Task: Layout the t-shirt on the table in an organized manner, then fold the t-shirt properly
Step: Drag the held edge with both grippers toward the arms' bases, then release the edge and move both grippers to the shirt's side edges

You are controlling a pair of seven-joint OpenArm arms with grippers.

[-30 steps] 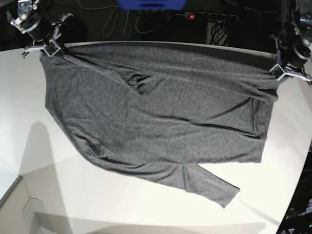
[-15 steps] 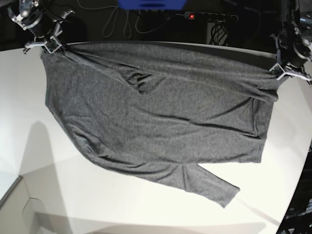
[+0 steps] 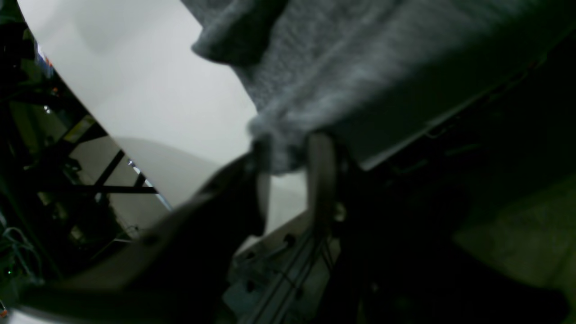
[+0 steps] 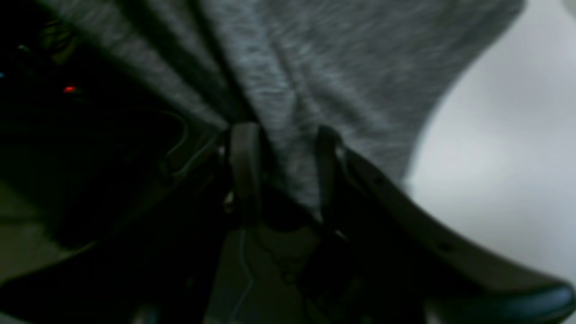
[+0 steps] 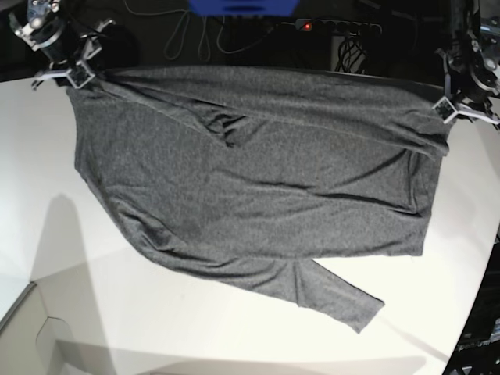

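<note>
Now the t-shirt (image 5: pixel 258 195) lies spread across the table (image 5: pixel 47 156), its top edge running along the table's far rim from upper left to upper right of the base view, one sleeve trailing toward the lower right.

My left gripper (image 3: pixel 288 166) sits at the upper right corner of the cloth in the base view. In its wrist view the fingers stand a little apart with a tuft of fabric between them; they flank it, but I cannot tell whether they pinch it or have let go.

My right gripper (image 4: pixel 281 171) is at the upper left corner. Its fingers also stand apart, cloth hanging down between them, and the blur hides whether there is real contact.

The risks I see: both corners lie right at the far rim, so if I draw away with fabric snagged on a finger, the edge could be dragged off the table and the weight would pull more after it. A crumple near the upper middle and wrinkles along the right side would get pressed into any fold made over them.
</note>
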